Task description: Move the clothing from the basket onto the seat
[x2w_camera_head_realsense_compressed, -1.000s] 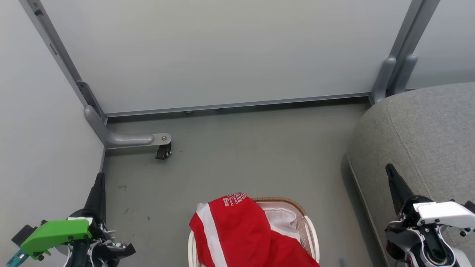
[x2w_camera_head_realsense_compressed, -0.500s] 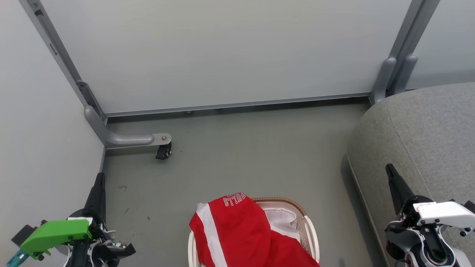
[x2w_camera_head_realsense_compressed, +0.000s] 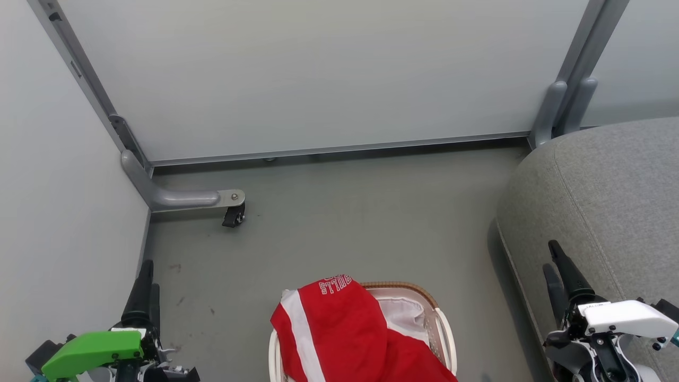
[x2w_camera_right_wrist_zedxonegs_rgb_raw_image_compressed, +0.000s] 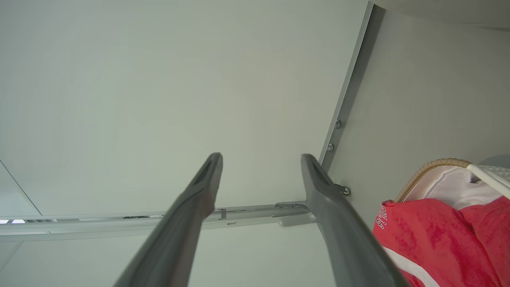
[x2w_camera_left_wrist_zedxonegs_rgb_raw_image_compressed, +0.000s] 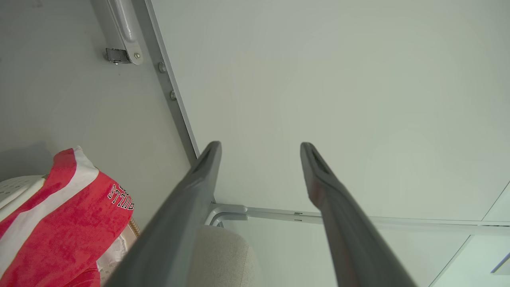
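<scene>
Red clothing (x2w_camera_head_realsense_compressed: 339, 329) w/ BULLS print heaped in basket (x2w_camera_head_realsense_compressed: 403, 287), draped over its left rim. Basket on floor (x2w_camera_head_realsense_compressed: 345, 223), seat (x2w_camera_head_realsense_compressed: 599, 185) to its right, apart. Left gripper (x2w_camera_head_realsense_compressed: 150, 276) & right gripper (x2w_camera_head_realsense_compressed: 550, 255): jaws spread, prob. only slightly, holding nothing.

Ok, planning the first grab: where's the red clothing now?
Head view, bottom centre: the clothing lies in the basket, draped over its left rim, with the seat to its right.

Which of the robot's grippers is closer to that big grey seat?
Right. The right gripper is at the edge of the seat; the left gripper is far across, beyond the basket, beside the wall panel.
</scene>
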Available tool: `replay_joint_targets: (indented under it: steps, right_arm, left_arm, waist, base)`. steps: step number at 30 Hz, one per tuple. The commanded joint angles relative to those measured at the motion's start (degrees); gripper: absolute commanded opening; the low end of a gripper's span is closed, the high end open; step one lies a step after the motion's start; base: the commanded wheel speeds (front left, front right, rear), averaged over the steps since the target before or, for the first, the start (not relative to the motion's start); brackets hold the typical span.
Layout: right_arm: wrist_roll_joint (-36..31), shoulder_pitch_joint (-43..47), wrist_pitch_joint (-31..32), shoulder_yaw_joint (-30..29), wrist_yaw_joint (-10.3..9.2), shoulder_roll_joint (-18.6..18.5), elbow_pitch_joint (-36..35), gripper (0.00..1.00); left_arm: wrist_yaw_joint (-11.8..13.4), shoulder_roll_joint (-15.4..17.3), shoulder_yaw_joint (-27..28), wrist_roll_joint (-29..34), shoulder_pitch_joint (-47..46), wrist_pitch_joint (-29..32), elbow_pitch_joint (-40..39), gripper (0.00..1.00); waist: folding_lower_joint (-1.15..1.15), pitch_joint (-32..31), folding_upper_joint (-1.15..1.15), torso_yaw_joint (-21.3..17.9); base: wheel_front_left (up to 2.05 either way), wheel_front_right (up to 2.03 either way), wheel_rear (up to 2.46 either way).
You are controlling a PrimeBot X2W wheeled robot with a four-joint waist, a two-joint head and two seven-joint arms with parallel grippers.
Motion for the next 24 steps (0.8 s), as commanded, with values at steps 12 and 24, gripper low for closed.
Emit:
replay_joint_targets:
  steps: [12,24]
  right_arm:
    - [-16.5,-2.2,-3.7,1.7,0.02,-1.5,-1.6,1.00]
    - [-29.5,-2.4,-6.5,3.0,0.02,-2.4,-1.3,1.00]
  left_arm:
    - [-0.1,1.1,-1.7,17.9,-2.1,-3.6,0.6,1.00]
    - [0.2,1.8,-3.1,31.4,-2.2,-6.4,2.2,1.00]
  waist:
    - [0.00,0.4,0.00,0.1]
    - [0.00,0.5,0.00,0.2]
  base:
    - [0.00,0.00,0.00]
    - [0.00,0.00,0.00]
